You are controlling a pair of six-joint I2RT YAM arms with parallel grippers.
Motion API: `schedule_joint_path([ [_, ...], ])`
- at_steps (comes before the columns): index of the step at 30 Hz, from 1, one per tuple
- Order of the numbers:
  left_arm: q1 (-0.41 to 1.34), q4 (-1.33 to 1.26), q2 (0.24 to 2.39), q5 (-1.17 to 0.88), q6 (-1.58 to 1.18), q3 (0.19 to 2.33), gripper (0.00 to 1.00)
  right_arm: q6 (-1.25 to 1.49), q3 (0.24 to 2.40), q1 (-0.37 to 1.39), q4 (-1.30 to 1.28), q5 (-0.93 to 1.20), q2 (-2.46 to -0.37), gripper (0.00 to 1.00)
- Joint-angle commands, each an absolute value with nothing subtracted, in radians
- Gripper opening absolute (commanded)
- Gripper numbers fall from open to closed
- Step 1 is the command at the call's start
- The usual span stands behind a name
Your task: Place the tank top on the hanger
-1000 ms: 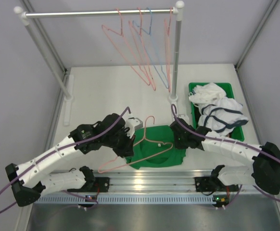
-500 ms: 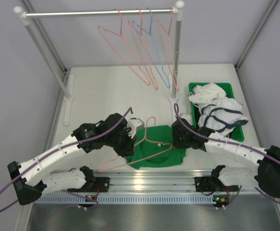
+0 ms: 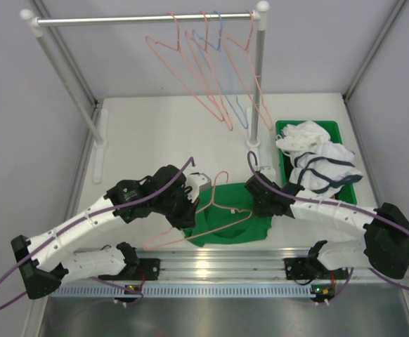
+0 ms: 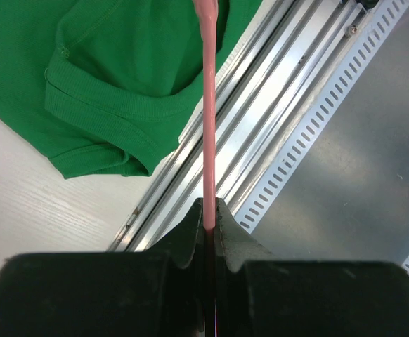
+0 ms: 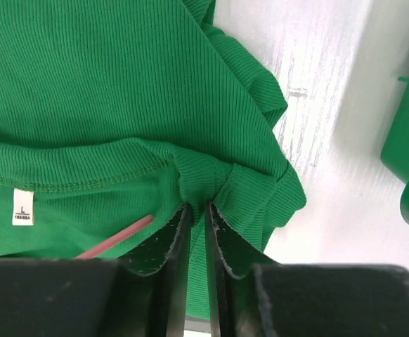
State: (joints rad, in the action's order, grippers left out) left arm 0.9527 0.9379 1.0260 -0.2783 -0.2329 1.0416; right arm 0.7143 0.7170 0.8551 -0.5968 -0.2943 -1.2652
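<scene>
Two pinches, hanger (image 4: 209, 119) (left), tank top (image 5: 85, 84) edge

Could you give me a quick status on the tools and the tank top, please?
Left tool shut on hanger. Right tool pinching tank top near the neck. Nothing in the way.

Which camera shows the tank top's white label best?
Right wrist: the label sits close and sharp by the neck seam. Top external shows the tank top, label only a small white spot; left wrist shows only edge cloth.
</scene>
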Motion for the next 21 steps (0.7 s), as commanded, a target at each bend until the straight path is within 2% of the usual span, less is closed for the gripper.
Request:
schedule_joint_path([
  [1,0.957,0.914,1.029,-0.304,-0.215,1.052,0.0,0.732,0.752,0.871,-0.623,-0.347,-1.227,0.1],
  [3,0.957,0.907,1.032,-0.302,-0.212,1.054,0.0,0.732,0.758,0.874,-0.644,-0.35,-1.201,0.03],
  [5,0.956,0.902,1.037,-0.302,-0.209,1.052,0.0,0.733,0.759,0.874,-0.663,-0.354,-1.171,0.0],
  [21,0.957,0.69,1.04,-0.373,-0.169,1.008,0.0,0.721,0.83,0.879,-0.727,-0.268,-0.956,0.0],
])
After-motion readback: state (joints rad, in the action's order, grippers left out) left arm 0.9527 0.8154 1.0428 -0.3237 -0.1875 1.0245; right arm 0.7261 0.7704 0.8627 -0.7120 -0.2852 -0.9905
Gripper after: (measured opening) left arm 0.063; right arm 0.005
